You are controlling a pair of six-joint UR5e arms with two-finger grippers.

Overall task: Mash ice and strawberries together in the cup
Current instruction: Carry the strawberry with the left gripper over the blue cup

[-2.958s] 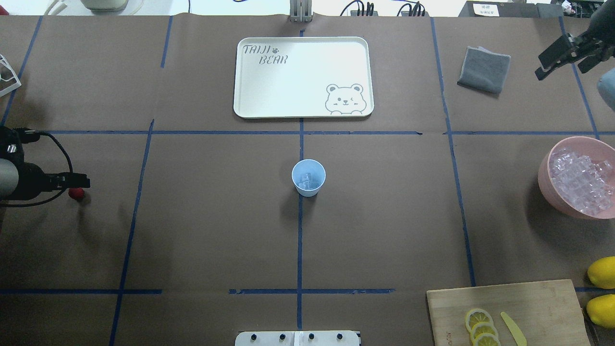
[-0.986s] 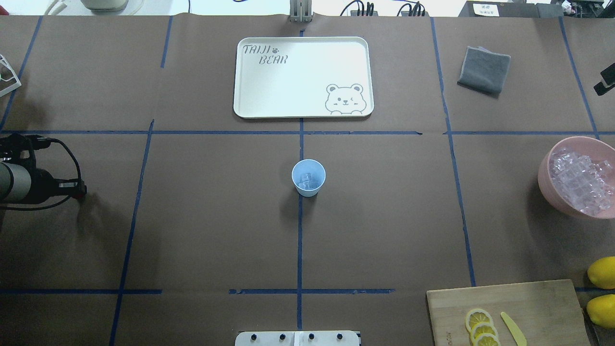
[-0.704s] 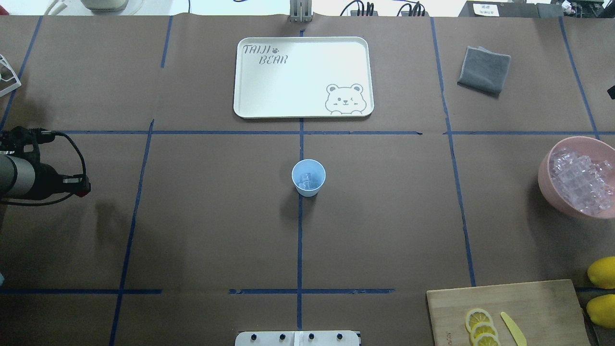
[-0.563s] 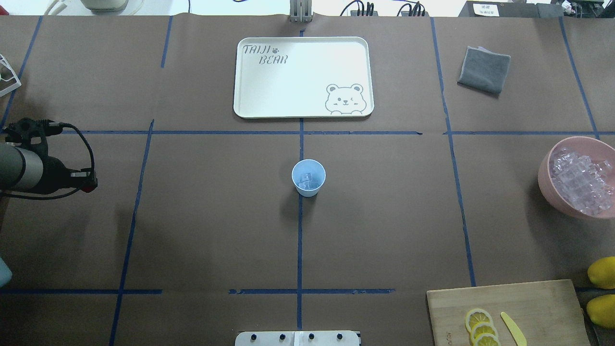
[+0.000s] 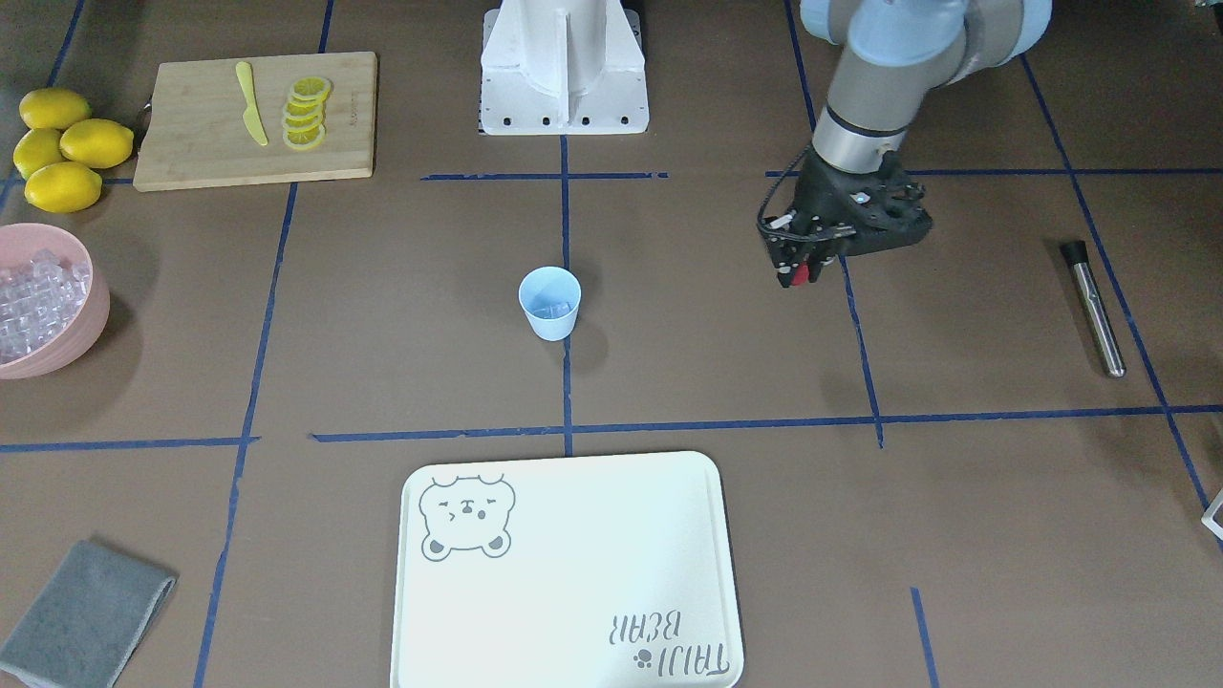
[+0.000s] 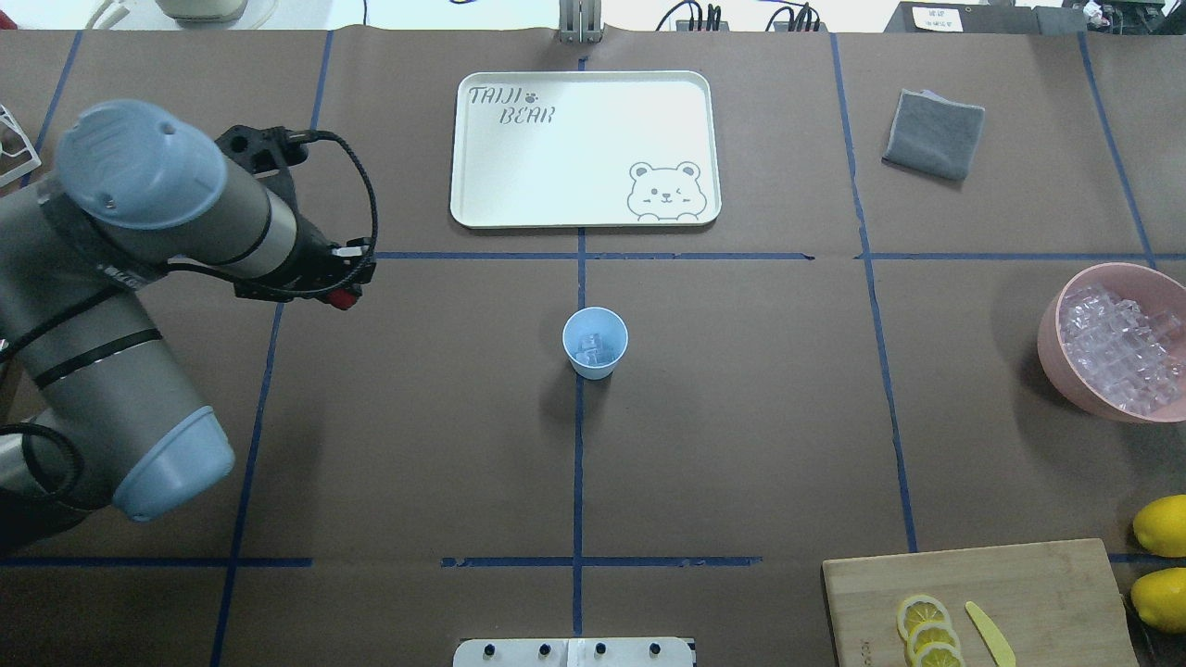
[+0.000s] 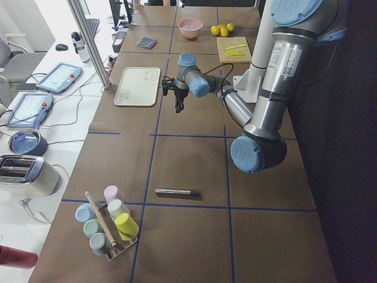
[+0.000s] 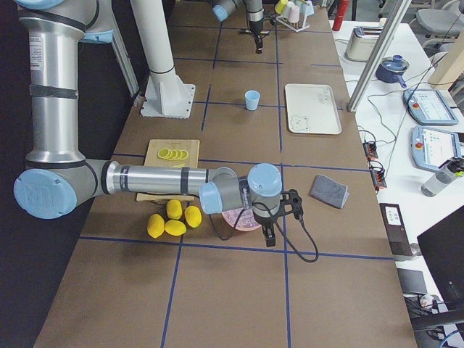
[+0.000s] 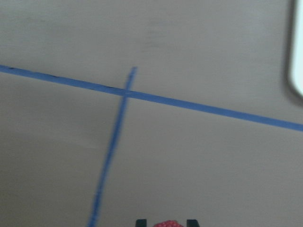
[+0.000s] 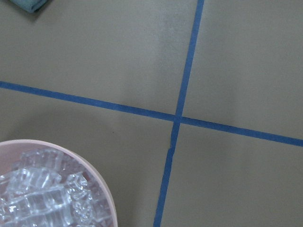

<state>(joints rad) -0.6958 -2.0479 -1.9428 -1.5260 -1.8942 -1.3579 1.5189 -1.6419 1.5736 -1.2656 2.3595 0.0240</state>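
The pale blue cup (image 6: pixel 595 342) stands upright at the table's middle, also seen in the front view (image 5: pixel 549 302), with a few clear ice cubes (image 6: pixel 589 349) at its bottom. My left gripper (image 6: pixel 345 298) hangs above the table well left of the cup and is shut on the red strawberry (image 5: pixel 798 275). The berry peeks between the fingertips in the left wrist view (image 9: pixel 165 223). My right gripper (image 8: pixel 269 235) shows only in the exterior right view, beside the pink bowl; I cannot tell whether it is open or shut.
A pink bowl (image 6: pixel 1052 324) of ice sits at the right edge. A white tray (image 6: pixel 584 148) lies beyond the cup, a grey cloth (image 6: pixel 934 132) at the back right. A cutting board (image 6: pixel 1028 579) with lemon slices, whole lemons (image 6: pixel 1163 525) and a metal muddler (image 5: pixel 1092 308) lie around.
My left arm lifted the strawberry off the table at the far left and carried it right, toward the cup. My right gripper drew back out of the overhead view.
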